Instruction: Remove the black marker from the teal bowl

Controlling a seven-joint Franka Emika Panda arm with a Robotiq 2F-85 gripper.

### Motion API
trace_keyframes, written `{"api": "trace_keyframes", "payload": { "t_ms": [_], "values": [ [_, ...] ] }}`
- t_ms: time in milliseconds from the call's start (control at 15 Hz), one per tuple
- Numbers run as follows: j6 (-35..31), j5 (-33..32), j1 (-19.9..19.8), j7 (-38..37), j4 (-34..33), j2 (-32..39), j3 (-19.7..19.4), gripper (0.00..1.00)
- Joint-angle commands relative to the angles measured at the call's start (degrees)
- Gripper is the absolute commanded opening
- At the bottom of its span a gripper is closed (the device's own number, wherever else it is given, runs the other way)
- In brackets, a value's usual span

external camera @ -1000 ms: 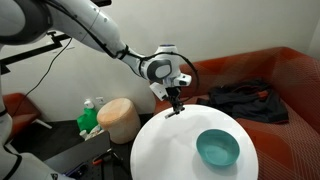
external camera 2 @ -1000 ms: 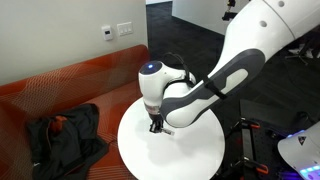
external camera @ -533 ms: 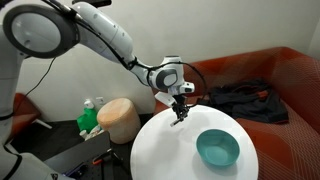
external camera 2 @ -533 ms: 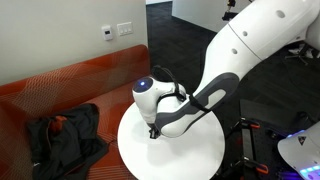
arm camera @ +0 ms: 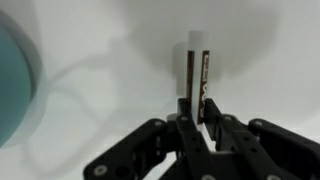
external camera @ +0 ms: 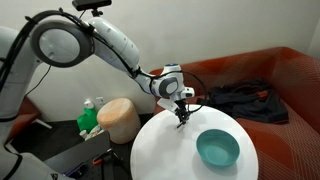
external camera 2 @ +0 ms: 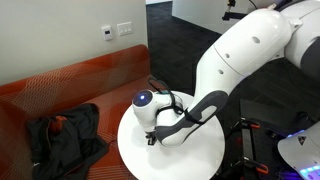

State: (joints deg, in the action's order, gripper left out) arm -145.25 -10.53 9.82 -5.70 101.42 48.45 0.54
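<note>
The teal bowl point(external camera: 218, 148) sits on the round white table point(external camera: 165, 150), empty inside; its rim shows at the left edge of the wrist view point(arm camera: 15, 85). My gripper point(external camera: 182, 116) is low over the table, to the left of the bowl and apart from it. In the wrist view the gripper point(arm camera: 196, 108) is shut on the black marker point(arm camera: 196, 70), a thin dark-banded stick with a pale tip that points away over the white table top. In an exterior view the gripper point(external camera 2: 152, 139) is mostly hidden behind my arm.
A red sofa point(external camera: 270, 75) with dark clothing point(external camera: 245, 100) stands behind the table. A tan round stool point(external camera: 119, 118) and a green bottle point(external camera: 89, 117) are beside the table. My white arm point(external camera 2: 230, 70) fills much of an exterior view.
My gripper has moved down and slightly toward the bowl side, closer to the table top, still holding the marker. The arm has swung lower.
</note>
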Motion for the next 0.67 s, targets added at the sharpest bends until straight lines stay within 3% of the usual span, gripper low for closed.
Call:
{"api": "trace_keyframes", "payload": {
  "t_ms": [0,67,200,600],
  "values": [
    [-1.8,-0.2,0.6,0.9,-0.8,1.0,-0.9,0.22],
    [-2.0,-0.2,0.6,0.7,-0.6,1.0,-1.0,0.46],
    [-2.0,-0.3,0.8,0.6,-0.2,0.8,-1.2,0.49],
    [-3.3,-0.1,1.7,-0.6,4.4,-2.9,-1.0,0.95]
  ]
}}
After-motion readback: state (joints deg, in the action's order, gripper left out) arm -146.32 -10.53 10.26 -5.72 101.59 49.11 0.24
